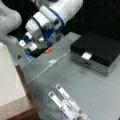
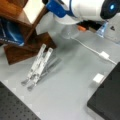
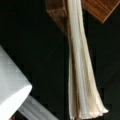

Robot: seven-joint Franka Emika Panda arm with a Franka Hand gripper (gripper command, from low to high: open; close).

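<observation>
In a front view the white arm with a blue ring reaches down at the top left, and its gripper (image 1: pixel 35 52) hangs high over the grey table's far left corner. A small orange object (image 1: pixel 48 50) (image 2: pixel 81 28) lies just to the gripper's right; it also shows beneath the arm. A blue item (image 1: pixel 28 56) lies under the gripper. The arm's body hides the gripper in a front view (image 2: pixel 82 10). The wrist view shows no fingers, only a pale stack of page edges (image 3: pixel 81 75) below a wooden piece (image 3: pixel 100 8).
A white cable (image 1: pixel 40 73) with a connector (image 1: pixel 52 62) crosses the table. A black box (image 1: pixel 97 51) with a white tab (image 1: pixel 86 55) stands at the right. A silver-white folding laptop stand lies in front. A wooden stand (image 2: pixel 27 47) holds a blue book (image 2: pixel 10 32).
</observation>
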